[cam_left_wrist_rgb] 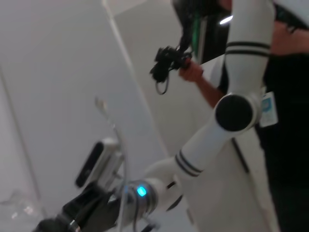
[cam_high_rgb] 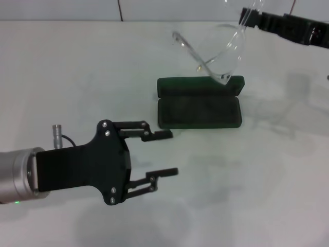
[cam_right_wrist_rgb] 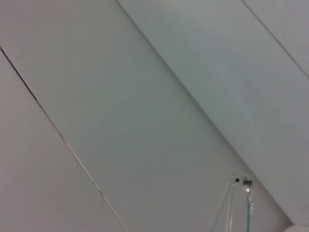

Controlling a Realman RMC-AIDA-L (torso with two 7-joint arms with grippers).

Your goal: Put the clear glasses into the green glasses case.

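clear glasses (cam_high_rgb: 221, 51) top cut by frame edge, right claw (cam_high_rgb: 245, 16) fingertips indistinct

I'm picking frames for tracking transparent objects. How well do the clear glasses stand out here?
Head view: the clear glasses show only as thin bright outlines, clearest over the green glasses case, with a soft shadow to the right. Right wrist view: just faint arm tips. Left wrist view: blurred, only a faint glint and a long pale temple arm.

We take this for a robot test lab rather than a home. The bare white desk (cam_high_rgb: 77, 67) meets plain white wall panels (cam_high_rgb: 61, 9) along its far edge. In the left wrist view a person (cam_left_wrist_rgb: 289, 125) wearing a badge (cam_left_wrist_rgb: 269, 108) stands behind the white robot arm (cam_left_wrist_rgb: 231, 116), holding a black device.
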